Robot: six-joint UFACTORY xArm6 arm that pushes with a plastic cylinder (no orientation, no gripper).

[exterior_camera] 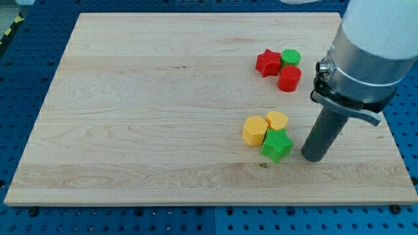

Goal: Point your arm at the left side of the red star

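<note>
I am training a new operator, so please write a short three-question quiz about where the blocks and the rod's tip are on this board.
1. True or false: my tip touches the red star.
2. Which block lies nearest my tip? A) green star B) red cylinder C) yellow hexagon
3. Fill in: the green cylinder sits on the red star's view-____ side.

Key: 1 false, the tip stands far below it, just right of the green star; 2 A; 3 right.

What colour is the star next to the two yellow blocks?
Green. The star shows plainly in the camera view, touching the yellow blocks.
</note>
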